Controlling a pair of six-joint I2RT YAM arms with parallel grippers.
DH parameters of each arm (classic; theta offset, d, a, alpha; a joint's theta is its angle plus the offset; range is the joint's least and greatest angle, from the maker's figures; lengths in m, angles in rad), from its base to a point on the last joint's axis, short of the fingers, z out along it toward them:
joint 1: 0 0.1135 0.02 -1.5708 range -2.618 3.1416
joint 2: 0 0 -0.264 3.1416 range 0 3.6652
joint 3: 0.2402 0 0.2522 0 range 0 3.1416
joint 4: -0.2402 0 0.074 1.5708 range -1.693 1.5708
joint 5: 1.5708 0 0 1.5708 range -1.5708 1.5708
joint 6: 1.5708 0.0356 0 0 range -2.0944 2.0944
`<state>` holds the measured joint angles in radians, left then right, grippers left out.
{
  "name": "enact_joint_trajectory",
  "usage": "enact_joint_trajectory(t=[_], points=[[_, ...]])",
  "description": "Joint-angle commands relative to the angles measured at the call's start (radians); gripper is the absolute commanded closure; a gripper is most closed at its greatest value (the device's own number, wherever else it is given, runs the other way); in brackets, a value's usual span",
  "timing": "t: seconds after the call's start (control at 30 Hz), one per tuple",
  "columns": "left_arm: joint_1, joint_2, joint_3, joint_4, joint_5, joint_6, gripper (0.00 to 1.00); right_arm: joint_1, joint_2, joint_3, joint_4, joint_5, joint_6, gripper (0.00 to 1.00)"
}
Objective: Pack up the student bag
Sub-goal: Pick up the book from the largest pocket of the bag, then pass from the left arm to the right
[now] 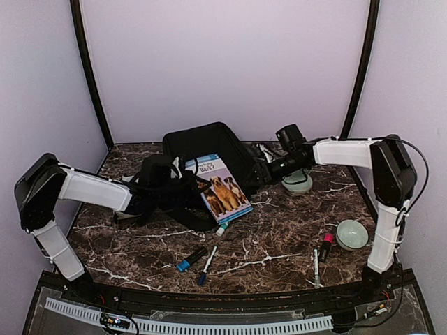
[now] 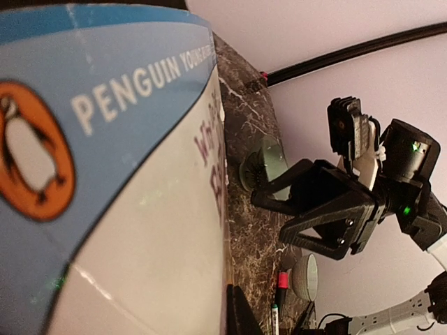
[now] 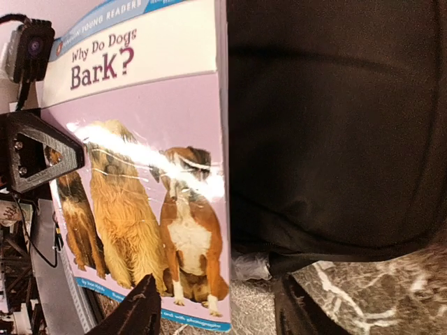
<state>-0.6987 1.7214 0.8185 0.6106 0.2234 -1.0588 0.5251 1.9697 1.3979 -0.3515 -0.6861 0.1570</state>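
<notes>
The student bag (image 1: 209, 145) is a large black backpack lying at the back middle of the table; it also fills the right half of the right wrist view (image 3: 335, 125). A book with dogs on its cover, "Why Do Dogs Bark?" (image 1: 221, 185), is held tilted in the air in front of the bag. My left gripper (image 1: 183, 179) is shut on the book's left edge, and the cover (image 2: 119, 174) fills most of the left wrist view. My right gripper (image 1: 268, 167) is open at the bag's right side. Its fingers (image 3: 133, 313) are empty, to the right of the book.
A blue marker (image 1: 191, 259), a dark pen (image 1: 207, 264) and a green-capped marker (image 1: 222, 228) lie in front of the bag. At the right are a red-capped marker (image 1: 326, 246), a white pen (image 1: 316, 265), a green bowl (image 1: 351, 234) and a pale bowl (image 1: 298, 183).
</notes>
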Motion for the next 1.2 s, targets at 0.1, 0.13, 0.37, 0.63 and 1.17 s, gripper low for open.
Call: enact_joint_trajectory(t=[0.1, 0.13, 0.37, 0.63, 1.17], points=[[-0.003, -0.241, 0.157, -0.296, 0.091, 0.441, 1.0, -0.092, -0.299, -0.001, 0.056, -0.009, -0.018, 0.01], [-0.002, -0.256, 0.166, -0.312, 0.116, 0.475, 1.0, -0.098, -0.333, -0.018, 0.079, -0.029, -0.024, 0.0], [-0.001, -0.3, 0.224, -0.315, 0.285, 0.583, 1.0, -0.103, -0.348, -0.005, 0.058, -0.387, -0.123, 0.0], [-0.001, -0.255, 0.276, -0.231, 0.466, 0.579, 1.0, -0.046, -0.311, -0.036, 0.098, -0.43, -0.125, 0.07], [0.057, -0.233, 0.262, -0.138, 0.445, 0.549, 1.0, 0.021, -0.346, -0.164, 0.362, -0.54, 0.164, 0.59]])
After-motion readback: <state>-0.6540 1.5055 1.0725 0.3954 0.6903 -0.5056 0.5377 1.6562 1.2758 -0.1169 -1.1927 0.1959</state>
